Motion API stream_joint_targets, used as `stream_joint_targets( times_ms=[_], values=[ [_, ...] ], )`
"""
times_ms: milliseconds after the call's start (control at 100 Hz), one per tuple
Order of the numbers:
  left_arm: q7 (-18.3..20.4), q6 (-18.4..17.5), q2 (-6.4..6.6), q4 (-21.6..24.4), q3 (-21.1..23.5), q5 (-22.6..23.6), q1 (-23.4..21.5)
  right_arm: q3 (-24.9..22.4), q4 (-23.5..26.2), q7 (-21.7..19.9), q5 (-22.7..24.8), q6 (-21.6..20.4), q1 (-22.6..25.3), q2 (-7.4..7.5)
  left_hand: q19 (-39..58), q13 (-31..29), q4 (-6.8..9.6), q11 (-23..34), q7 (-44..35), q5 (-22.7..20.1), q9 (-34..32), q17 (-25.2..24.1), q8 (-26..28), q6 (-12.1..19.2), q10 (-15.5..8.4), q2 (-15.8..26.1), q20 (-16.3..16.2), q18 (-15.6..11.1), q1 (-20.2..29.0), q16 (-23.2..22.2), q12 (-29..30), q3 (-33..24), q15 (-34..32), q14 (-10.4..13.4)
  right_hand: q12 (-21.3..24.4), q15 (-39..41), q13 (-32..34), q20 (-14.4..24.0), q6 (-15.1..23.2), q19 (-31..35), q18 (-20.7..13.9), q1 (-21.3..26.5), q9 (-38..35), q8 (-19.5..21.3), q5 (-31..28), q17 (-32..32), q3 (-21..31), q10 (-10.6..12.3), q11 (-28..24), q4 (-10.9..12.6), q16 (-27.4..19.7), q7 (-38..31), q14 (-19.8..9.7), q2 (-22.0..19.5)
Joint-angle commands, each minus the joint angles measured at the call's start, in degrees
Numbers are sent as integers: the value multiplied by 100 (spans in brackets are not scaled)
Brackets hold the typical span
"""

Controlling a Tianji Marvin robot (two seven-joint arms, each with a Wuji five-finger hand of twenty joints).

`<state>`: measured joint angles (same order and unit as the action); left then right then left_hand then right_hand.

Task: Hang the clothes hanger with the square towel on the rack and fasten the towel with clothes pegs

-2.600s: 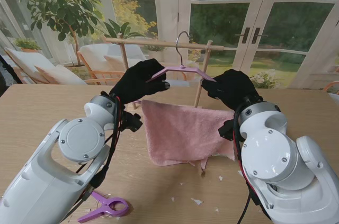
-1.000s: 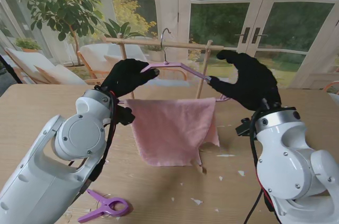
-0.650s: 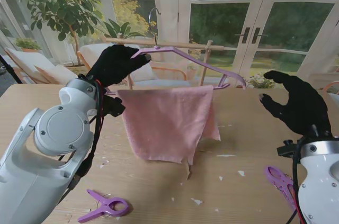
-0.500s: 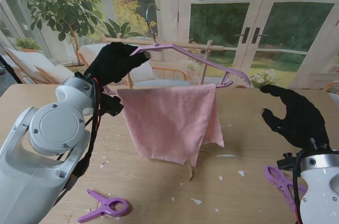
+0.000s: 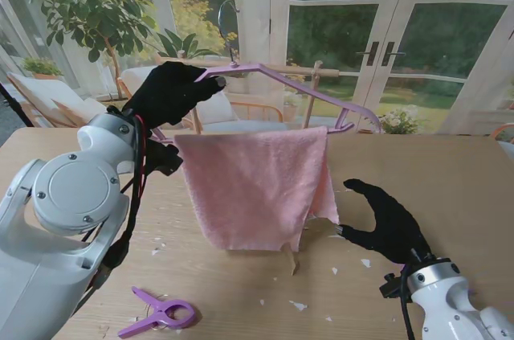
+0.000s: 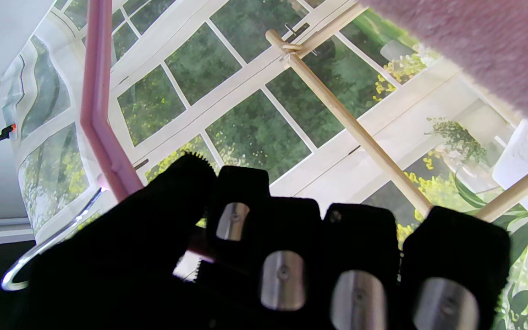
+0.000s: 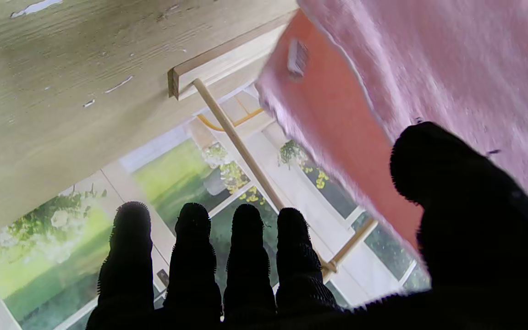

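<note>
My left hand [image 5: 169, 92] is shut on the left arm of the pink hanger [image 5: 289, 87] and holds it up in front of the wooden rack [image 5: 277, 69]. The hanger's metal hook [image 5: 227, 22] stands above the rack's bar. The pink square towel [image 5: 253, 187] hangs from the hanger's lower bar, clear of the table. In the left wrist view my fingers [image 6: 282, 256] wrap the pink hanger [image 6: 96, 91], with the rack bar [image 6: 351, 123] beyond. My right hand [image 5: 389, 223] is open, low over the table, to the right of the towel's lower edge. One purple peg [image 5: 157, 313] lies near me on the left.
Small white scraps [image 5: 299, 305] are scattered on the wooden table [image 5: 450, 187]. The rack's upright post [image 5: 309, 103] stands behind the towel. Glass doors and plants fill the background.
My right hand let go of the hanger's right end and dropped down toward me. My left hand raised the hanger and towel, the hook rising above the rack bar.
</note>
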<state>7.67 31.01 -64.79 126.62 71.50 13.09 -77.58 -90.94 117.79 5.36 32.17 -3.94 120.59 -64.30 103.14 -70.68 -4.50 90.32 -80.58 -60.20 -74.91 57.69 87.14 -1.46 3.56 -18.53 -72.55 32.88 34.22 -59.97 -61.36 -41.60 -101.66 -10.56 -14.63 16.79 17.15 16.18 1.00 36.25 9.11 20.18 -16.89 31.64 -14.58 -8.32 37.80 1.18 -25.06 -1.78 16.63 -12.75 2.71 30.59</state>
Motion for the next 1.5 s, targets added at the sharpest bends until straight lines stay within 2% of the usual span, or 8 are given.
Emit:
stream_joint_targets(
  times_ms=[0,280,520,580,650,770,1230,1490],
  values=[
    [96,29,4,78,67,-16,-15,221,-307,179,393,53,-90,-60,1683,-177,198,556,-226,-467,-158,259,239,-275,-779,222,-206,2,-138,-134,-56,65,-780,481,-50,9,-215,2380,-262,-131,-57,-313,400,122,388,38,-159,41,-108,-313,82,185,-134,-12],
    [200,46,39,152,225,-7,-72,965,-1079,1087,78,-57,-629,-207,1683,-177,201,557,-225,-468,-158,259,243,-275,-779,218,-201,-2,-123,-134,-54,77,-780,480,-202,568,47,2807,-68,177,136,-137,-44,537,-111,-88,-246,120,-689,-276,417,83,35,129],
    [224,65,39,176,266,-116,-66,1381,-1428,1762,-76,-80,-1120,-356,1683,-177,203,558,-224,-468,-158,261,245,-275,-779,220,-199,-9,-128,-134,-53,78,-781,494,-459,1277,750,3007,857,1042,271,196,-1538,310,-1586,-309,1235,251,-1007,-297,740,-880,175,166],
    [234,95,37,186,290,-206,-69,1489,-1542,1893,-131,-61,-1243,-390,1683,-177,203,558,-224,-468,-158,261,246,-275,-779,222,-198,-11,-123,-133,-53,81,-780,488,-552,1477,1010,3013,1151,1294,295,380,-1992,364,-2124,-382,1381,264,-1111,-292,818,-1289,208,18],
    [213,121,26,196,314,-292,-81,1655,-1718,2147,-284,18,-1408,-468,1683,-177,202,558,-224,-468,-158,260,246,-275,-779,225,-198,-6,-123,-134,-53,80,-781,481,-767,1860,1590,2847,1624,1795,353,1228,-2884,-771,-2764,-564,1089,212,-1339,-809,953,-3578,287,-186],
    [216,177,22,242,403,-424,-115,1822,-1912,2131,-617,294,-1544,-525,1683,-176,199,558,-223,-468,-158,257,246,-275,-779,246,-199,3,-120,-134,-52,88,-781,473,-979,2332,2023,2849,770,2283,371,1778,-3647,-426,-3298,-678,906,25,-1643,-789,1095,-4265,377,-500],
    [209,365,10,330,567,-638,-111,2005,-2234,1720,-922,530,-1740,-494,1683,-175,195,557,-206,-471,-158,249,247,-294,-775,221,-216,49,-101,-142,-51,109,-779,440,-872,2300,1952,2691,714,2423,402,1904,-3569,-445,-3261,-611,818,-12,-1459,-756,1021,-3964,379,-483],
    [291,266,46,313,597,-464,-145,1591,-1585,1428,227,627,-1172,-269,1683,-176,196,557,-205,-471,-158,254,248,-294,-775,212,-211,33,-97,-140,-51,94,-776,455,-497,1343,846,2283,247,1321,423,349,-1611,234,-1696,-76,1066,-95,-848,-194,711,-986,314,-42]
  ],
)
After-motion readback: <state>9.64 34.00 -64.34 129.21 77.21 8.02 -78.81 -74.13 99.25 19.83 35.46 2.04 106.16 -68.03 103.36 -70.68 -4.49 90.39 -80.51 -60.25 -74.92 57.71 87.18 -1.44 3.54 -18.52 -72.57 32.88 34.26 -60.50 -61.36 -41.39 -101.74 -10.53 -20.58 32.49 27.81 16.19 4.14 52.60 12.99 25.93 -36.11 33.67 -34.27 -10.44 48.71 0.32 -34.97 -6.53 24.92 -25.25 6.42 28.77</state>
